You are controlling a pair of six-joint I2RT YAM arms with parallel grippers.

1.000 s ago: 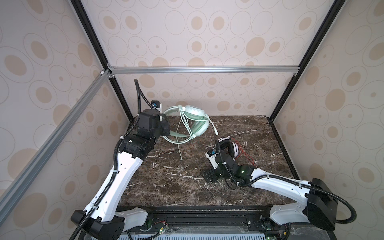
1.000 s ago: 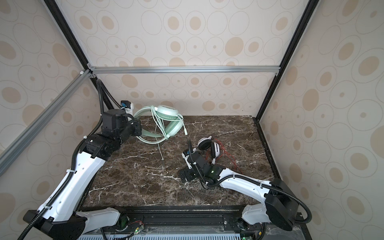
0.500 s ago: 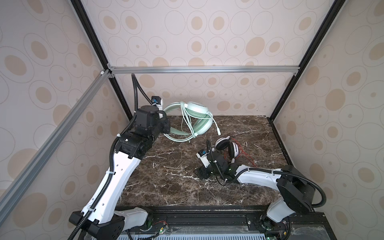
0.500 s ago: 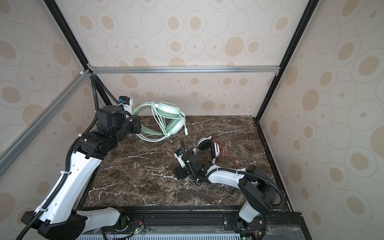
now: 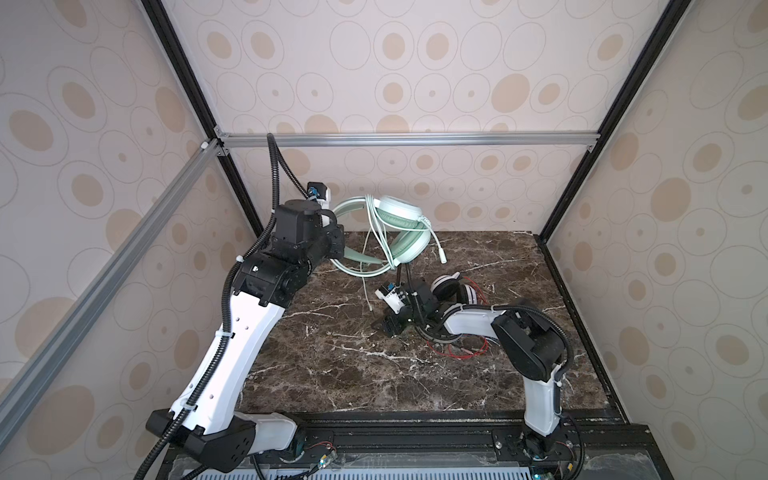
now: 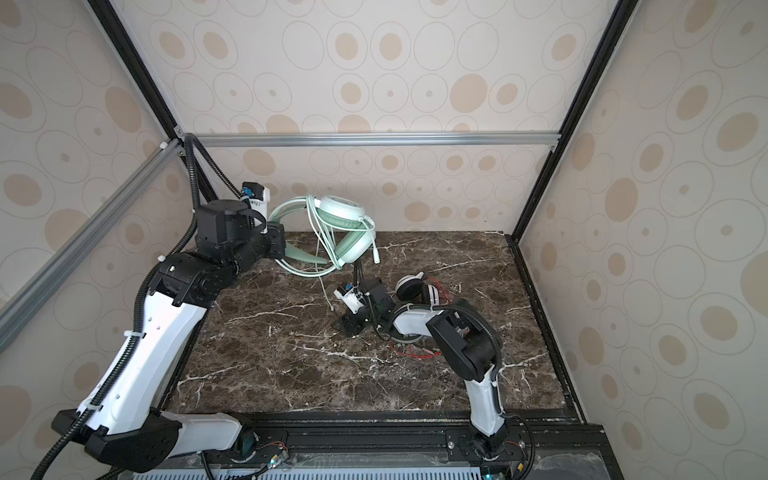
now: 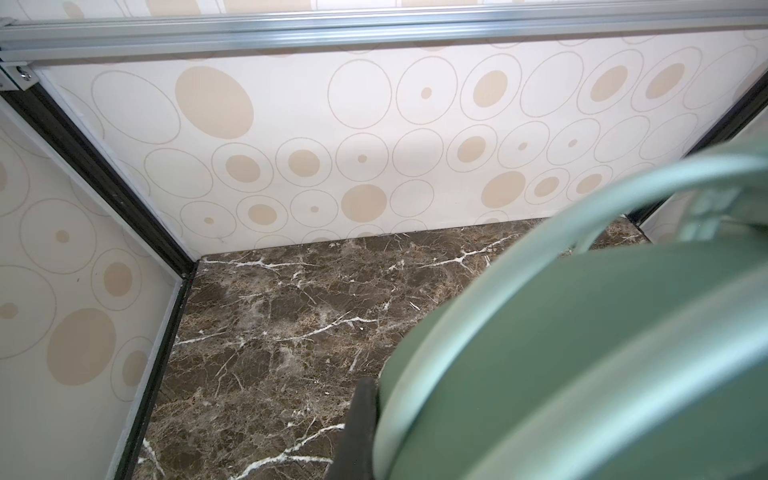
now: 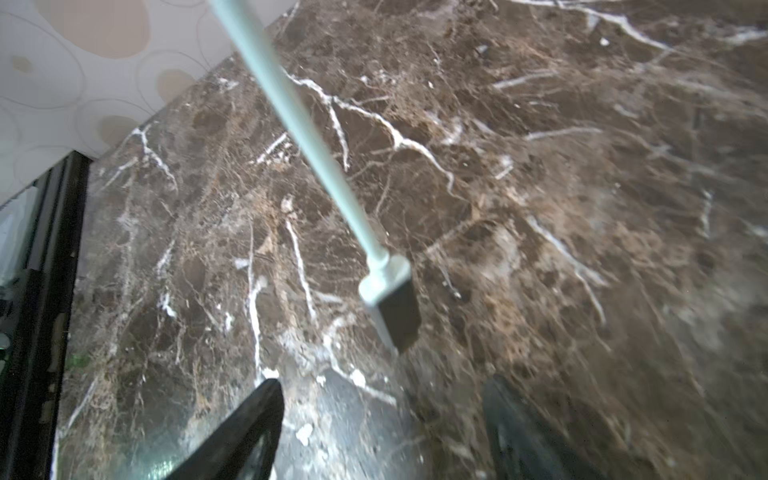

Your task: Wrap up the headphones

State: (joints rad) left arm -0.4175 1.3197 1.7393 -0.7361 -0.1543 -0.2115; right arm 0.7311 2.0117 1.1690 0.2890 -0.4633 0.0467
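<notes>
The left hand [image 5: 337, 245] is raised over the back left of the counter [image 5: 332, 374]. It is clamped shut on the headband [image 5: 357, 261] of the green headset [image 5: 401, 216] and holds it up off the brown marble, as both top views show. In the left wrist view the blurred green band fills the space beside one dark finger [image 7: 358, 428]. The headset's pale green cable [image 5: 376, 232] is looped over the ear cups [image 5: 409, 245], with one end sticking out to their right and another hanging down toward the counter. That hanging end carries a plug [image 8: 390, 299], which the right wrist view shows just ahead of the right hand [image 8: 382, 432]. Whether the plug touches the counter I cannot tell. The right hand sits low near the middle of the counter, its fingers [image 8: 245, 432] well apart with only bare marble between them, holding nothing. The white-and-black headset [image 5: 451, 286] lies on the counter just behind the right arm [image 5: 469, 322], and its thin red cable [image 5: 461, 353] lies in loose loops beside that arm.
</notes>
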